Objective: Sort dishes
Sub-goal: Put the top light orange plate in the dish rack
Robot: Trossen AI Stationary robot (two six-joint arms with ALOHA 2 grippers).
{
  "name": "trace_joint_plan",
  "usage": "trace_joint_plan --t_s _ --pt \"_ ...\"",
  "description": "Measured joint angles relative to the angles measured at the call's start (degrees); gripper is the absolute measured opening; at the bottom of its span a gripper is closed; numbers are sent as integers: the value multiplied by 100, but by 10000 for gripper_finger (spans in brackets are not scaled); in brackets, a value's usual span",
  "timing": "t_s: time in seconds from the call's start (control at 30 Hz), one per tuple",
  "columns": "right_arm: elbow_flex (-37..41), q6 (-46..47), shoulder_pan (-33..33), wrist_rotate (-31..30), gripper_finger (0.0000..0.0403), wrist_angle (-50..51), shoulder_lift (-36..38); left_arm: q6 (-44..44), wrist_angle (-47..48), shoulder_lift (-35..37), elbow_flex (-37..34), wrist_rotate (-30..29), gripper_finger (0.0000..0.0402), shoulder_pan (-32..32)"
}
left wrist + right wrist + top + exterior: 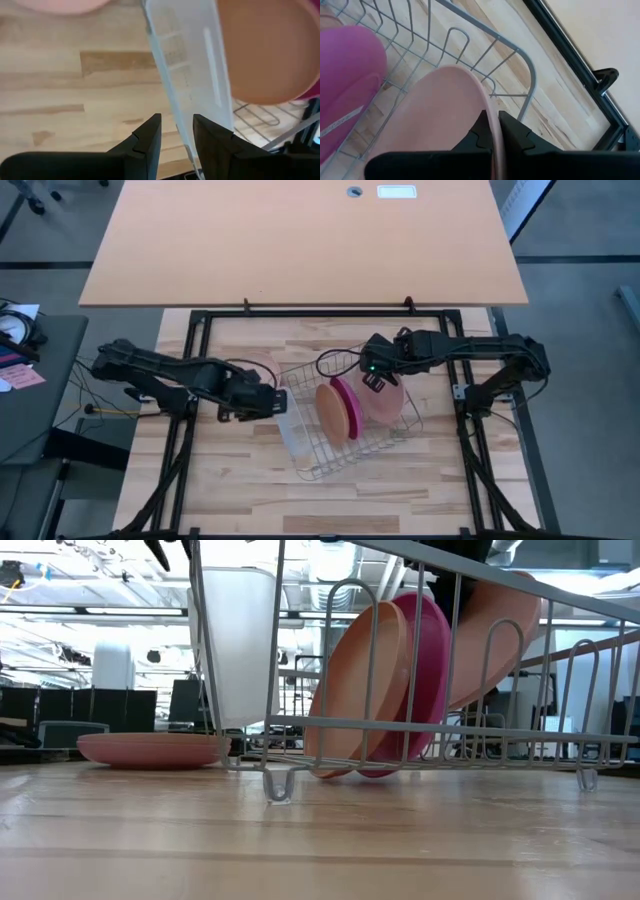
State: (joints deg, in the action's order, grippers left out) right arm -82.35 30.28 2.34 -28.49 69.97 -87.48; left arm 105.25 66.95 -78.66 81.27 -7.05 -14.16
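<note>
A silver wire rack [400,442] stands mid-table. In it an orange-tan plate [333,410] and a magenta plate [349,408] stand on edge, leaning together. My right gripper [376,380] is shut on a pale pink plate [388,402] tilted over the rack's right part. Another pink plate [150,748] lies flat on the table left of the rack. My left gripper [177,127] hovers open, pointing steeply down at the translucent tray [187,60] on the rack's left side, whose long rim shows in the gap between the fingers. My right gripper pinches the pale pink plate's upper rim [493,131] between its two fingers, one on each face. The fingers slant down from above. The plate hangs tilted inside the rack; its lower edge shows to the right of the magenta plate. Whether my left gripper touches the tray's rim, I cannot tell.
A black metal frame [200,330] borders the wooden table top. A large tan board [300,240] lies beyond the far edge. Bare wood [230,480] stretches along the near side and left of the rack.
</note>
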Motion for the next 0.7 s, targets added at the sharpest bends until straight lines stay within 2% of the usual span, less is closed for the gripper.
trace_joint_plan --t_s 0.27,0.5,0.7 --pt "0 -42 -6 11 17 -83 0 676 233 -492 0 23 107 -216" --pt "0 -142 -5 15 17 -132 0 816 559 -679 -3 -718 107 -324" --pt "0 -9 11 29 17 -131 0 879 84 -685 -577 -794 107 -195"
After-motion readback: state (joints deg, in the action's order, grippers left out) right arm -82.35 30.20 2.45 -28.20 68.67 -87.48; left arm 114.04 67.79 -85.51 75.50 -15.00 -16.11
